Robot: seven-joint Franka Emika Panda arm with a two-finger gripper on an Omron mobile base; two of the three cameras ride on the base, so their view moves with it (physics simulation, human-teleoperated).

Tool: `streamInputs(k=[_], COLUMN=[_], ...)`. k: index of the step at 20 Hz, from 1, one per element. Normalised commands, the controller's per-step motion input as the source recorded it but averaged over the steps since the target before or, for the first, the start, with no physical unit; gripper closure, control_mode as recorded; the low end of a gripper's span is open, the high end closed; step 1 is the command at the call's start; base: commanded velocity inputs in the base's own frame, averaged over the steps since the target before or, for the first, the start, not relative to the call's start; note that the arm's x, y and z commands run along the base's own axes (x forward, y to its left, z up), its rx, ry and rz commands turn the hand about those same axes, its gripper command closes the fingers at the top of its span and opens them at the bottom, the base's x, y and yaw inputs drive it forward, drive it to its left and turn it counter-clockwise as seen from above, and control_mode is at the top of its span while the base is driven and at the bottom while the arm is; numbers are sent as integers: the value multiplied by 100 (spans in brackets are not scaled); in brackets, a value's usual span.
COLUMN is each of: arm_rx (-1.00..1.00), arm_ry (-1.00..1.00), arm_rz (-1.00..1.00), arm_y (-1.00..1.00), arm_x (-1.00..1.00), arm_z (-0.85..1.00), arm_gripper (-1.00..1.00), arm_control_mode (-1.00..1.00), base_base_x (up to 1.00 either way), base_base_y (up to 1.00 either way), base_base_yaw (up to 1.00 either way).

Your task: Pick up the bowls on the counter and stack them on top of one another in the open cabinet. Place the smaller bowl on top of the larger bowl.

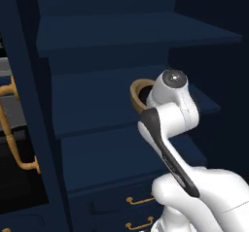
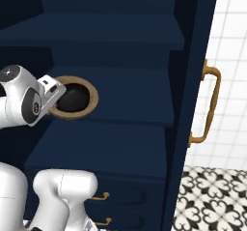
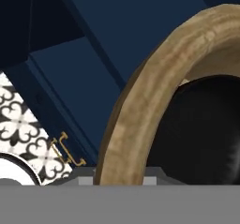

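Smaller bowl: glossy black, sits inside the larger bowl, its dark round body close in the hand view.
Larger bowl: tan wooden ring, held by its rim in the gripper, in the air at the middle shelf of the cabinet, near the shelf's left part as the right base view shows it; its rim also shows behind the arm in the left base view.
Gripper: the hand sits right at the bowls' near edge; it is closed on the larger bowl's rim.
Cabinet: dark navy, open, with 3 shelves visible.
Door handle: curved brass, on the door at right.
Drawer pulls: 2 small brass ones below the shelves.
Floor: black-and-white patterned tile at lower right.
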Motion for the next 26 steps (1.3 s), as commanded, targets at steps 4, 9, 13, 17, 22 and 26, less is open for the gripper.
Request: streamInputs(k=[4,9,13,17,22,26], arm_rx=[-1,-4,-2,-5,-12,-2], arm_ry=[0,0,0,15,6,0], arm_rz=[10,13,11,6,0,0], arm_y=[0,0,-1,4,0,0], arm_x=[100,100,100,100,78,9], arm_z=[-58,-41,-4,-34,-27,-7], arm_gripper=[100,100,100,100,100,-100], arm_control_mode=[-100,-100,-100,-100,-100,-100], base_base_x=[0,0,0,0,0,0], base_base_y=[0,0,0,0,0,0], base_base_yaw=[0,0,0,0,0,0])
